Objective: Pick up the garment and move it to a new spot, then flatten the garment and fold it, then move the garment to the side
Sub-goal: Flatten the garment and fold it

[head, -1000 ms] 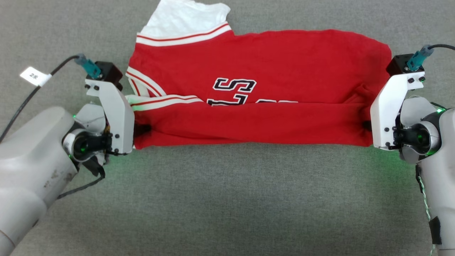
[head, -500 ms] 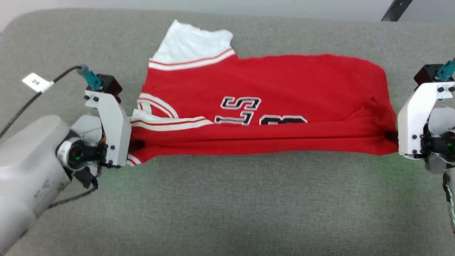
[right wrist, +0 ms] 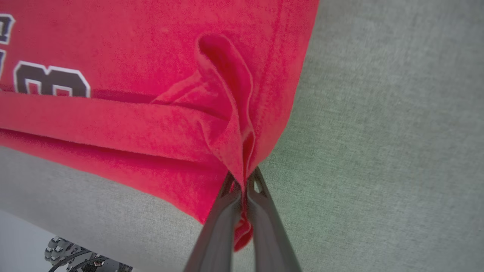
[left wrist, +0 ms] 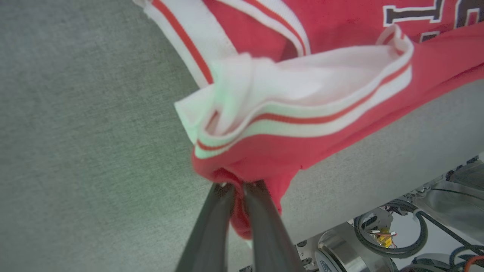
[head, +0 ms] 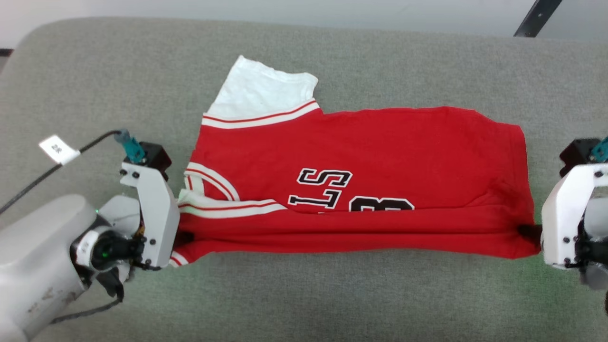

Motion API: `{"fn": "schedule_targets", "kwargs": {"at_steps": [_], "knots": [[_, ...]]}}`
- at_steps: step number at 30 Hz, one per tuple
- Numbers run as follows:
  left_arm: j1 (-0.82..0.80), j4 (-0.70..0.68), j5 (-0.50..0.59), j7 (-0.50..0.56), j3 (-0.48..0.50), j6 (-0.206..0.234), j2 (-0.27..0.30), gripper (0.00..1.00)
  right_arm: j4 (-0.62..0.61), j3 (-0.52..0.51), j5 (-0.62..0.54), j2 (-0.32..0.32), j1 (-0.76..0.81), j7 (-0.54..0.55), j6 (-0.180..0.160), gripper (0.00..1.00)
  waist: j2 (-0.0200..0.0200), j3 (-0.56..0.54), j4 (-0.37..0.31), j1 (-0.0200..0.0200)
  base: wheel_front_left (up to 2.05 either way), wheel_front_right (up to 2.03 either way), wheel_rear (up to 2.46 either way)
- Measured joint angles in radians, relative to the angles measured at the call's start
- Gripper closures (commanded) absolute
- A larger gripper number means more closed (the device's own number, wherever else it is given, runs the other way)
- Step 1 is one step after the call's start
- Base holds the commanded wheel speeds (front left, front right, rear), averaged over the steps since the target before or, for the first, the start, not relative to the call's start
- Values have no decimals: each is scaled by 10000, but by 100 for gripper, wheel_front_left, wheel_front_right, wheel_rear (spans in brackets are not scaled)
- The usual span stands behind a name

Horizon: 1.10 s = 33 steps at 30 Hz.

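Bunched corner of the red garment (right wrist: 151,56) tight in the right tool (right wrist: 244,182), grey fabric surface (right wrist: 378,151) beneath.

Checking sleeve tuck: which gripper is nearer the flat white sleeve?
Left. The left gripper grips the garment's corner near that sleeve; the right gripper grips the far hem corner.

Grey woven padded surface (head: 304,294), stretching from the near edge to the far side, rounded at its far left corner. Beyond its far edge, a pale plain strip (head: 285,9). At the top right, a dark slanted bar (head: 533,18) crossing that strip.
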Motion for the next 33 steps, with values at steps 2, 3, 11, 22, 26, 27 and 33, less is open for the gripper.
{"fn": "schedule_targets", "kwargs": {"at_steps": [2,3,11,22,26,27,33], "knots": [[141,-31,81,-71,-36,125,33,98,-86,-71,-100,180,262,-44,0,100,0,117,-35,0,0,0,0],[204,12,96,-111,-44,144,17,97,-81,-109,-176,295,329,-100,0,100,0,179,-58,0,0,0,0],[337,1195,36,-38,-38,159,-594,100,729,-25,-631,941,63,-880,0,100,0,708,-311,0,0,0,0],[-48,1967,148,-50,56,-407,-920,40,1755,318,-686,928,-483,-1530,2,100,0,794,-425,0,0,0,0],[-186,1896,268,-263,111,-460,-886,19,1977,366,-616,842,-480,-1695,2,100,0,589,-305,0,0,0,0],[-217,1835,290,-286,117,-462,-851,18,2054,362,-614,821,-464,-1743,4,100,0,525,-269,0,0,0,0],[-35,1308,276,-750,311,-428,-441,6,2472,280,-719,771,-268,-2033,4,100,0,104,-34,0,0,0,0]]}}
